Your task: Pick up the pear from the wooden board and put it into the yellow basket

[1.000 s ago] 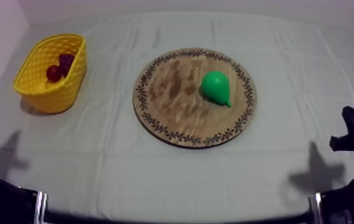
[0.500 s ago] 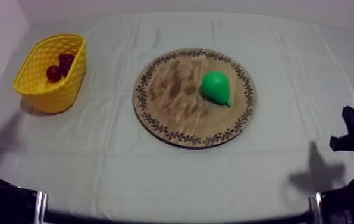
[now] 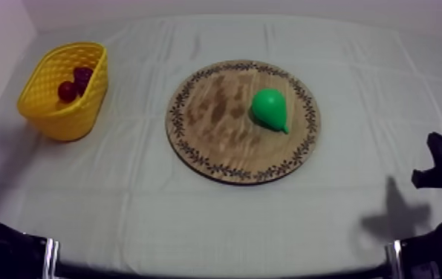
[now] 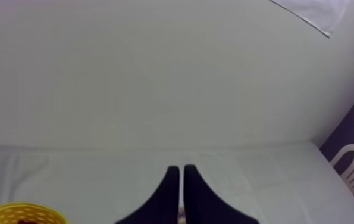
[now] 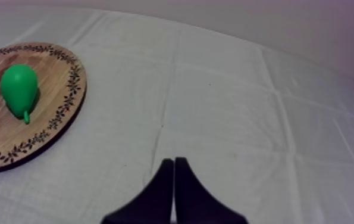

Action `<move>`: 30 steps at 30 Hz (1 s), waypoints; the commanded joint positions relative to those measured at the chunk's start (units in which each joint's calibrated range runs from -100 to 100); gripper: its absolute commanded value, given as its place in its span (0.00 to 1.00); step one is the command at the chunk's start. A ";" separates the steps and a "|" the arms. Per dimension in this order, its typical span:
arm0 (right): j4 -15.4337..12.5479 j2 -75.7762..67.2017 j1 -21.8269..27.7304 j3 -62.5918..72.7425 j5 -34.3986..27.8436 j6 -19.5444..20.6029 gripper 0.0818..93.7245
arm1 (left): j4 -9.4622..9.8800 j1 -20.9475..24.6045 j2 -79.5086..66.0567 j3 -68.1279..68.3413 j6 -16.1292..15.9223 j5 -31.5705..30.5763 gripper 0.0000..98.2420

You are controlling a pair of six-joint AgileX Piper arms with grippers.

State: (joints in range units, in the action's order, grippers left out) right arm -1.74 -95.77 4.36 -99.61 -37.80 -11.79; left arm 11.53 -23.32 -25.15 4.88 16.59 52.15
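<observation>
Pear (image 3: pixel 270 107) lies on its side on the wooden board (image 3: pixel 216 145), on the half away from the yellow basket (image 3: pixel 75 111), which stands well apart off the board's opposite edge. Left gripper (image 4: pixel 181 170) and right gripper (image 5: pixel 174 161) each have fingers pressed together on nothing. Neither is at the pear, which in my judgement means the pick is not yet begun.

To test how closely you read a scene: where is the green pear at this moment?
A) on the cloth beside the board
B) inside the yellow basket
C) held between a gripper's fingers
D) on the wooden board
D: the pear lies on the wooden board, well apart from the yellow basket.
</observation>
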 commanded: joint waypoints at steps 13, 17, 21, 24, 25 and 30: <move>0.01 0.01 0.00 -0.05 0.06 -0.01 0.00 | 3.05 -6.82 26.43 -23.26 4.71 12.47 0.00; 0.01 0.01 0.00 -0.05 0.06 -0.01 0.00 | 3.45 -8.16 31.96 -26.30 5.96 14.72 0.00; 0.01 0.01 0.00 -0.05 0.06 -0.01 0.00 | 3.60 -9.73 37.58 -28.90 7.80 17.88 0.00; 0.01 0.01 0.00 -0.05 0.06 -0.01 0.00 | 3.65 -10.98 41.87 -31.26 9.04 21.57 0.00; 0.01 0.01 0.00 -0.05 0.06 -0.01 0.00 | 3.68 -11.38 43.27 -31.98 9.33 22.73 0.00; 0.01 0.01 0.00 -0.05 0.06 -0.01 0.00 | 3.69 -12.85 49.37 -33.79 10.22 25.69 0.00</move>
State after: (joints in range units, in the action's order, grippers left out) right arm -1.74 -95.77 4.36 -99.61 -37.72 -11.79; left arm 15.17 -36.01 21.91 -28.79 26.68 77.54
